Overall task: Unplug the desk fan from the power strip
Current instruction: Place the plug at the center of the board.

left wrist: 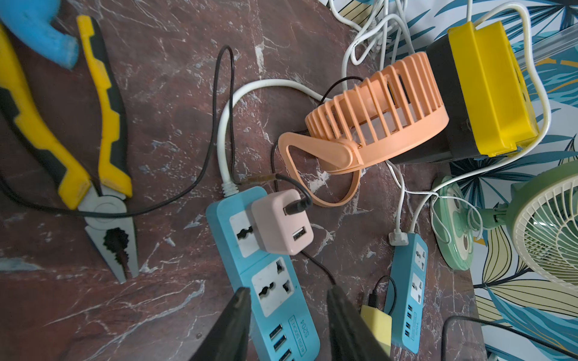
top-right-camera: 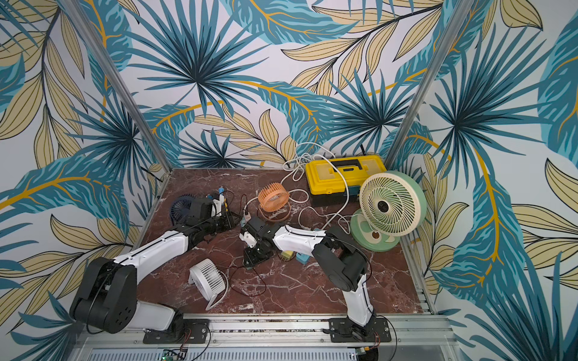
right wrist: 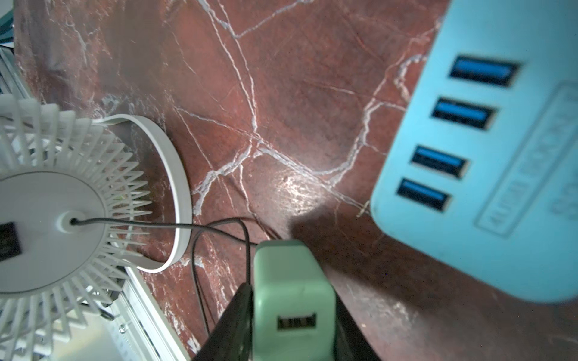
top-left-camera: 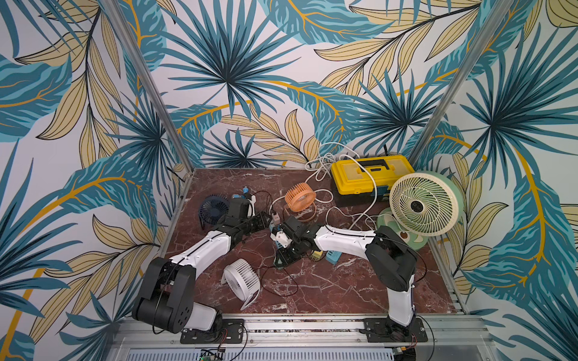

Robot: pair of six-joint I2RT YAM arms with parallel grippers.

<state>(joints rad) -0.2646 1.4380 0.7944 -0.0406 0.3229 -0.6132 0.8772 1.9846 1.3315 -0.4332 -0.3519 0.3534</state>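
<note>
- Left of the strip [left wrist: 233,203], the white fan [top-left-camera: 240,279] sits on its loop stand, and its black cord [right wrist: 150,222] runs slack toward the strip.
- Over the strip's USB end, our left gripper [left wrist: 288,290] straddles the body with its jaws spread. One finger is at the strip's edge and the other stands off with a gap, so we judge that it braces the strip and does not pinch it.
- On the strip, a pink adapter [left wrist: 280,228] is plugged into one socket and the socket next to it is empty. We take the pink one to belong to another fan, so it is not ours to pull.
- Just beside the strip's USB end, our right gripper [right wrist: 294,289] pinches the green adapter [right wrist: 289,265], with a finger against each flank. The adapter hangs clear of the strip without touching it, and the white fan's cord leads to it, so we judge the fan unplugged.
- Right of the strip, a second strip [left wrist: 409,281] lies well apart.
- Risks from here:
  - If we carry the adapter further from the strip, the cord could go taut and tip the light fan.
  - If we let go above the strip, the adapter could land on the sockets or knock the pink adapter.
  - If the left gripper lifts crookedly, it could catch the strip and drag it, pulling on the cords plugged into it.
</note>
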